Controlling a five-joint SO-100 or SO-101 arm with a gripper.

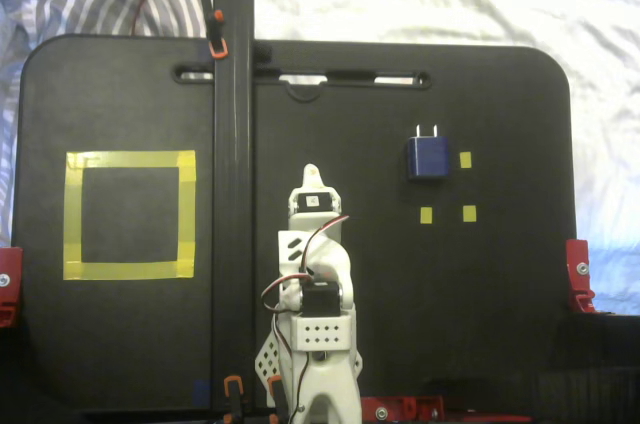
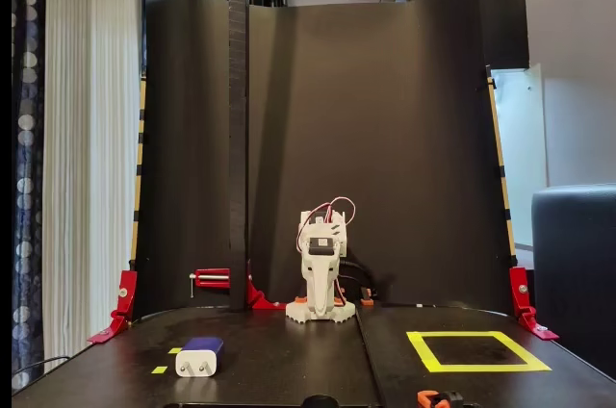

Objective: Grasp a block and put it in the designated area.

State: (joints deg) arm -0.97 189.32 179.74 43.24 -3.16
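Seen from above, we find the designated area (image 1: 130, 215), a square of yellow tape on the black bench (image 1: 480, 324), lying at far left with nothing but bare black surface inside it. A long dark strip (image 1: 232, 174) clamped flat to the bench lies between that square and the white arm (image 1: 315, 314), which sits folded at the lower middle with its gripper (image 1: 312, 176) pointing up the picture. The gripper is shut, its fingers tucked together, and it has hold of nothing. To the right and somewhat farther up the picture lies the block (image 1: 427, 156), well apart from the gripper, its long axis running up the picture and its two silvery prongs pointing away from the arm's base. Small yellow tape squares (image 1: 466, 160) sit just beside and below it. In the fixed view facing the arm, the sides swap: the block (image 2: 199, 357) rests at lower left, the folded arm (image 2: 320, 283) at centre, and the empty taped square (image 2: 476, 350) at lower right. We judge the coming reach must swing toward the block's side, away from the square.
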